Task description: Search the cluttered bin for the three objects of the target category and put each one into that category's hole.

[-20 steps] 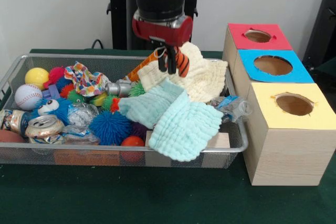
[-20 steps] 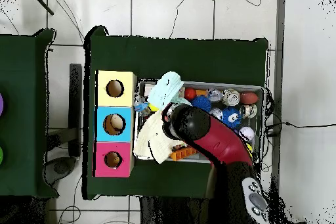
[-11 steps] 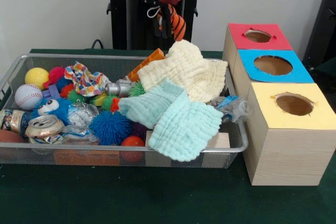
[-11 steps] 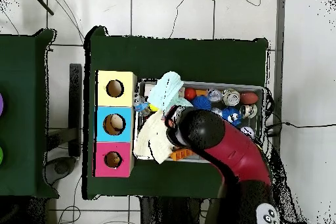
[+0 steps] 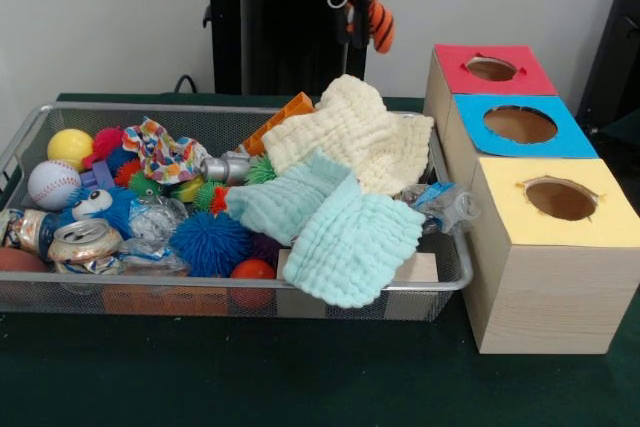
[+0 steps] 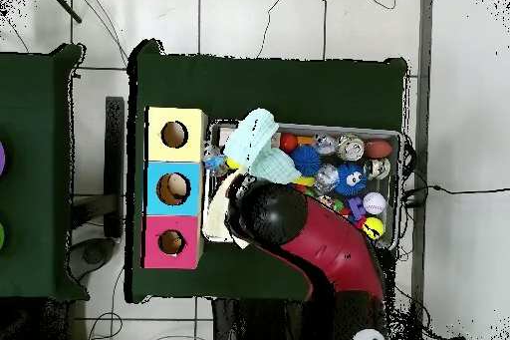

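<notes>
My gripper (image 5: 356, 31) hangs high at the top of the front view, shut on a small orange toy with black stripes (image 5: 379, 27). The toy dangles above the back rim of the wire bin (image 5: 60, 292), left of the red box (image 5: 492, 69). In the overhead view the arm's black head (image 6: 271, 214) hides the gripper and the toy; it sits over the bin, a little in from the edge nearest the boxes. The blue box (image 5: 520, 125) and the yellow box (image 5: 558, 199) stand in line with the red one, each with a round hole on top.
A cream cloth (image 5: 350, 137) and a mint cloth (image 5: 340, 237) drape over the bin's right end. Further left lie a yellow ball (image 5: 69, 147), a baseball (image 5: 52, 184), a blue spiky ball (image 5: 208, 243), a crushed can (image 5: 85, 244) and other clutter.
The arm has risen out of the bin and shifted right in the front view, toward the boxes, carrying the striped toy. The cloths have stayed put.
</notes>
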### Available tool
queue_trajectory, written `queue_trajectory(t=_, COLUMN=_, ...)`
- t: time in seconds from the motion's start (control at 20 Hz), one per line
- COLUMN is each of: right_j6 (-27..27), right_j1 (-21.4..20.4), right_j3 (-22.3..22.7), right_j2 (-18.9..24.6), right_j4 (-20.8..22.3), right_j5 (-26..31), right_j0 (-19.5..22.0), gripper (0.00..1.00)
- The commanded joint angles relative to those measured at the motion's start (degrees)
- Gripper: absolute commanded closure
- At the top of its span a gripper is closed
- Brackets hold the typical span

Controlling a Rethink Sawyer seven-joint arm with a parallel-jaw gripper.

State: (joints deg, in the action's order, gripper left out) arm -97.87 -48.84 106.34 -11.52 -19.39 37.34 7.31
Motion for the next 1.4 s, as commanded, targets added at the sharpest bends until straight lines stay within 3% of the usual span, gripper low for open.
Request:
queue_trajectory(t=0.05, right_j6=-17.5, right_j1=1.2, right_j3=6.1, right_j2=0.4, right_j4=-2.8, right_j5=-2.1, right_j0=-3.0, gripper=1.0)
queue_trajectory(t=0.45, right_j6=-17.6, right_j1=2.4, right_j3=8.6, right_j2=1.9, right_j4=-5.7, right_j5=-7.0, right_j0=-3.5, gripper=1.0)
queue_trajectory(t=0.9, right_j6=-21.8, right_j1=3.4, right_j3=9.3, right_j2=2.4, right_j4=-8.3, right_j5=-9.1, right_j0=-6.6, gripper=1.0)
queue_trajectory(t=1.15, right_j6=-26.5, right_j1=5.6, right_j3=7.0, right_j2=1.7, right_j4=-9.9, right_j5=-9.8, right_j0=-10.5, gripper=1.0)
queue_trajectory(t=1.4, right_j6=-27.4, right_j1=6.9, right_j3=6.3, right_j2=1.2, right_j4=-10.3, right_j5=-10.7, right_j0=-11.6, gripper=1.0)
